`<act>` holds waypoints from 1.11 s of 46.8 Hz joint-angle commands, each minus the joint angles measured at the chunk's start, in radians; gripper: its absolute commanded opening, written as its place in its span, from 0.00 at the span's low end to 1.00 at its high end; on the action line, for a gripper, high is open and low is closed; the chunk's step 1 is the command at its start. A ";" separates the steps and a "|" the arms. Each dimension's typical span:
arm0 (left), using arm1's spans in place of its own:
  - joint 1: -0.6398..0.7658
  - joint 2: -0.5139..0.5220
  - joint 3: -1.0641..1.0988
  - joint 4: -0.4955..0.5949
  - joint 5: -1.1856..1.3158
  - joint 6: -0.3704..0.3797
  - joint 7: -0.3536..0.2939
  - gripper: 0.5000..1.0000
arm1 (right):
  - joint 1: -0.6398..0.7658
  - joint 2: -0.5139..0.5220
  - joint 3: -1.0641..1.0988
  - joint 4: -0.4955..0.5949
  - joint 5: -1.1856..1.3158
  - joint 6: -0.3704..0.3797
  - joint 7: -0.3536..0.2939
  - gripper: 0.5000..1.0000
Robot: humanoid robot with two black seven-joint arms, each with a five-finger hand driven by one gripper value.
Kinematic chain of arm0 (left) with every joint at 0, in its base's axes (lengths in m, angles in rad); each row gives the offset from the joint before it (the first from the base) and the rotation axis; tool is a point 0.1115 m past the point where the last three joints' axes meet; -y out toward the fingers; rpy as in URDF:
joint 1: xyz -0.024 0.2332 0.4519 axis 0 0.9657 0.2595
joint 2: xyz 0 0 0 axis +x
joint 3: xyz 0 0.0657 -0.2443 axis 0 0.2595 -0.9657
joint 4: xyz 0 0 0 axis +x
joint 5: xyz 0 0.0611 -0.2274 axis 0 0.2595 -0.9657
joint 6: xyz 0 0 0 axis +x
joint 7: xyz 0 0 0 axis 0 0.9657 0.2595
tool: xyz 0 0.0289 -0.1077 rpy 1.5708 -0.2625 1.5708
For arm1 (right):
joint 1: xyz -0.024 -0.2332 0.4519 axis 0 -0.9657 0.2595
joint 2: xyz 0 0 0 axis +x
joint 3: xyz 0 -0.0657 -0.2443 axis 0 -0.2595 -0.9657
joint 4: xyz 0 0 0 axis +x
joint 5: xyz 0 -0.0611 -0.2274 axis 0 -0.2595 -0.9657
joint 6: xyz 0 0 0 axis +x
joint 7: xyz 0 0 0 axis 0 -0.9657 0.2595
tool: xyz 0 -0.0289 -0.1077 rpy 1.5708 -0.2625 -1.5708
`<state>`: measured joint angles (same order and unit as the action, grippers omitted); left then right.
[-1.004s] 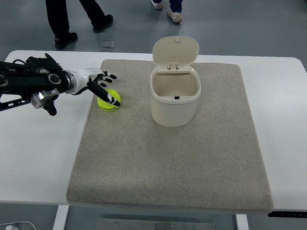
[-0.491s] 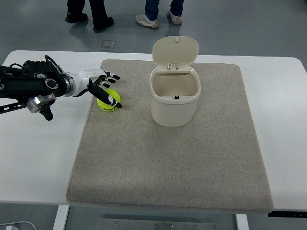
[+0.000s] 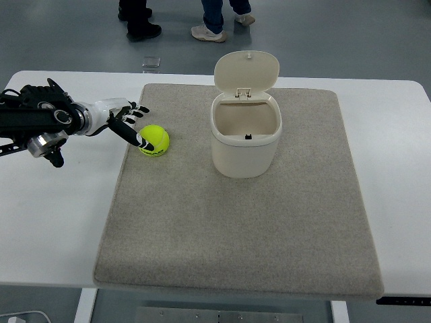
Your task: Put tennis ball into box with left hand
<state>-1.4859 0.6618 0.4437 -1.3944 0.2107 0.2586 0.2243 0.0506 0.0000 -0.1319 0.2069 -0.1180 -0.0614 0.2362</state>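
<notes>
Mat (image 3: 236,229) first, nearest me: one beige carpet square covering most of the one white table (image 3: 47,222). On it I count one tennis ball (image 3: 155,140), yellow-green, near the mat's left edge, and one cream box (image 3: 246,134) to the ball's right, well apart from it, its hinged lid (image 3: 246,70) standing open at the back. My left hand (image 3: 120,116) comes in from the left edge; I see its fingers spread, holding nothing, with one dark fingertip (image 3: 142,142) at the ball's left side, touching or nearly so. Farther off, beyond the table, I count feet of two people (image 3: 202,30) on the grey floor.
</notes>
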 commanded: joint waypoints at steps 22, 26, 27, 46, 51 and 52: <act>0.013 -0.071 -0.005 0.044 -0.004 0.001 -0.002 0.97 | 0.000 0.000 0.000 0.000 0.000 0.000 0.000 0.88; 0.013 -0.086 -0.005 0.049 -0.004 0.001 -0.002 0.97 | 0.000 0.000 0.000 0.000 0.000 0.000 0.000 0.88; 0.013 -0.088 -0.005 0.049 -0.005 0.001 0.000 0.97 | 0.000 0.000 0.000 0.000 0.000 0.000 0.000 0.88; 0.019 -0.093 0.001 0.043 -0.002 0.001 0.001 0.98 | 0.000 0.000 0.000 0.000 0.000 0.000 0.000 0.88; 0.019 -0.090 0.004 0.043 0.002 0.001 0.003 0.98 | 0.000 0.000 0.000 0.000 0.000 0.000 0.000 0.88; 0.019 -0.090 0.004 0.043 0.002 0.001 0.003 0.98 | 0.000 0.000 0.000 0.000 0.000 0.000 0.000 0.88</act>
<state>-1.4666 0.5704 0.4473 -1.3515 0.2111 0.2593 0.2267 0.0506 0.0000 -0.1319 0.2071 -0.1180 -0.0614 0.2362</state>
